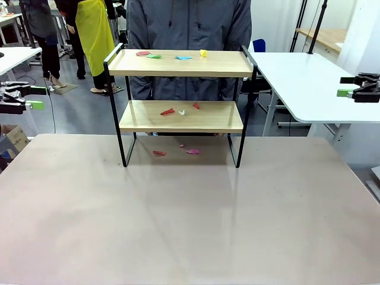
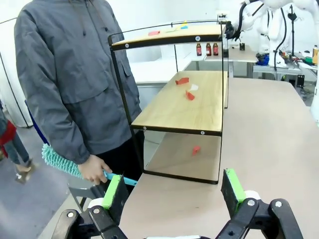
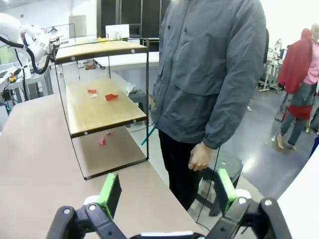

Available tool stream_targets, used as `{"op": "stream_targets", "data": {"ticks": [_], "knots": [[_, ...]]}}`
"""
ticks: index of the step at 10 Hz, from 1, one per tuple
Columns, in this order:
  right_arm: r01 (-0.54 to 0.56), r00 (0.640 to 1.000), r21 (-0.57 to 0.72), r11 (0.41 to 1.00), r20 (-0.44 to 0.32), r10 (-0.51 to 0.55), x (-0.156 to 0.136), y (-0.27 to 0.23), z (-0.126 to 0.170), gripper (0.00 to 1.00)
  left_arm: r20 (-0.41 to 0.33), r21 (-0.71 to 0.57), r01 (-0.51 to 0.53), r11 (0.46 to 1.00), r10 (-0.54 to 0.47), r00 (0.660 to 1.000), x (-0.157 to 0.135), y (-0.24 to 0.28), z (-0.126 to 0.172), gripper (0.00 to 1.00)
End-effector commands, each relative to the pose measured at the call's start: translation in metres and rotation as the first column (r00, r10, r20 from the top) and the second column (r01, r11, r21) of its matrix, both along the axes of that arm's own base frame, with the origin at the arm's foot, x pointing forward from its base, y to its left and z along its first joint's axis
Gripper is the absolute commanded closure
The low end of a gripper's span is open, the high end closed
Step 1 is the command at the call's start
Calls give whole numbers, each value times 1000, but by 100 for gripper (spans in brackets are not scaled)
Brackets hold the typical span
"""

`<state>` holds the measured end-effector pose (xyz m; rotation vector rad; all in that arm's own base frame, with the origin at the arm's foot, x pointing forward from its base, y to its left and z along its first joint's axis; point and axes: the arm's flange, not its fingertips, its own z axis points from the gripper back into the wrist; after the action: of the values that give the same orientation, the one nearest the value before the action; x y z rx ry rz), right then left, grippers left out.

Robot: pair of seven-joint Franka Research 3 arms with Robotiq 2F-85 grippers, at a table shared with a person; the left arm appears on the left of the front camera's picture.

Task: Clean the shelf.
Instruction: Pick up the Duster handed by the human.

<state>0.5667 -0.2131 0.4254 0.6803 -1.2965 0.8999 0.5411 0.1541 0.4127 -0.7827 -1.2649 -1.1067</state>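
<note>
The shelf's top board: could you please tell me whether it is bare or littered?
Not bare: the shelf's top board carries a red scrap, a green scrap, a blue scrap and a yellow scrap.

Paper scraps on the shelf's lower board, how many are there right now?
3, all on the lower board: a red scrap left of centre, a small white scrap right beside it, and a second red scrap farther right and back. None looks hidden.
</note>
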Motion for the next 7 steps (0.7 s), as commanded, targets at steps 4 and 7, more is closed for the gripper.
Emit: {"op": "stream_targets", "data": {"ticks": [4, 7], "knots": [[-25, 998, 77, 997, 58, 21, 26, -30, -30, 0, 7, -99, 52, 994, -52, 999, 11, 12, -15, 0], [-14, 998, 93, 996, 60, 9, 36, -35, -43, 0, 8, -105, 81, 991, -80, 997, 15, 14, -22, 0]]}}
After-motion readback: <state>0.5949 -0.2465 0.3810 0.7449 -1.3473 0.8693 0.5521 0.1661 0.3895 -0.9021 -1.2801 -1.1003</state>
